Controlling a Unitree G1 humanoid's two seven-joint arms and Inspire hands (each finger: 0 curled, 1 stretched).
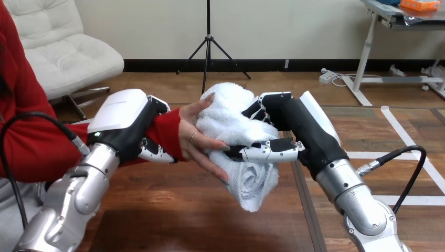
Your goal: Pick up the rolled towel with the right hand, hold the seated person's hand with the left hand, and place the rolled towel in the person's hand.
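Note:
A white rolled towel (236, 142) is held up over the floor in the middle of the head view. My right hand (291, 123) is shut on it from the right, thumb across its front and fingers behind. The person's hand (195, 137) comes in from the left, palm open against the towel's left side, fingers spread along it. My left hand (128, 123) is curled round the person's wrist at the red sleeve (167, 131), fingers showing under and over it.
The wooden floor (173, 215) lies below both arms. A black cable (404, 173) loops beside my right forearm. The person sits at the left edge of the view.

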